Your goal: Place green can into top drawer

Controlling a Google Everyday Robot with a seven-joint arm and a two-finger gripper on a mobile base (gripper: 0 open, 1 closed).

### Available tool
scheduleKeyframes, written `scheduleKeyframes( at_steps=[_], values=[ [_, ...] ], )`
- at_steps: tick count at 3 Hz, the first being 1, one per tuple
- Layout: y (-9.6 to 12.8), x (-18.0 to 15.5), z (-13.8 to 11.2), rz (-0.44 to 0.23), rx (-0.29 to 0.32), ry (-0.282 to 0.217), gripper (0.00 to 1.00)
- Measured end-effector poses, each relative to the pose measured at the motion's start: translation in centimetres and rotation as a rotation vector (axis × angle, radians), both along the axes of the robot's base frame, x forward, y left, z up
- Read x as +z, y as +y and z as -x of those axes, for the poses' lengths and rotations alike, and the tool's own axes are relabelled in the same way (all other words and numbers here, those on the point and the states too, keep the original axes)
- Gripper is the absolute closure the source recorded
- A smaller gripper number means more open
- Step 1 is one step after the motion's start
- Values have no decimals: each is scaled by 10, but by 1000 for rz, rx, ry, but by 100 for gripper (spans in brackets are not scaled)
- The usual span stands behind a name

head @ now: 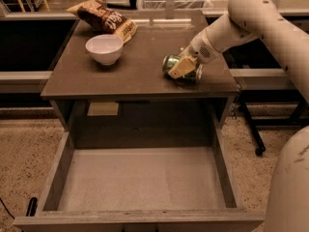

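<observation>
The green can point(173, 65) lies tilted on the right part of the brown table top point(140, 62), its silver end facing left. My gripper point(184, 69) reaches in from the right and its pale fingers point(179, 68) sit around the can, closing on it. The can looks to be at or just above the table surface. The top drawer point(140, 182) is pulled fully open below the table, its pale grey bottom bare and its thick front panel at the bottom of the view.
A white bowl point(104, 49) stands on the table's left half. A brown snack bag point(102, 18) lies at the back left. My white arm point(256, 18) crosses the upper right. A dark stand leg point(251, 129) is right of the drawer.
</observation>
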State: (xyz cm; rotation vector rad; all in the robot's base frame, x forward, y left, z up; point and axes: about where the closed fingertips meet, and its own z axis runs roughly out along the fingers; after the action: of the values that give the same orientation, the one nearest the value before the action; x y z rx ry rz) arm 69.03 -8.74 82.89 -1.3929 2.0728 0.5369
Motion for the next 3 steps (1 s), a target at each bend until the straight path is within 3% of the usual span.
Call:
scheduleKeyframes(
  at_steps=[1, 3],
  values=[
    [0, 0, 0, 0, 0, 0, 95],
    [7, 7, 3, -42, 37, -14, 100]
  ],
)
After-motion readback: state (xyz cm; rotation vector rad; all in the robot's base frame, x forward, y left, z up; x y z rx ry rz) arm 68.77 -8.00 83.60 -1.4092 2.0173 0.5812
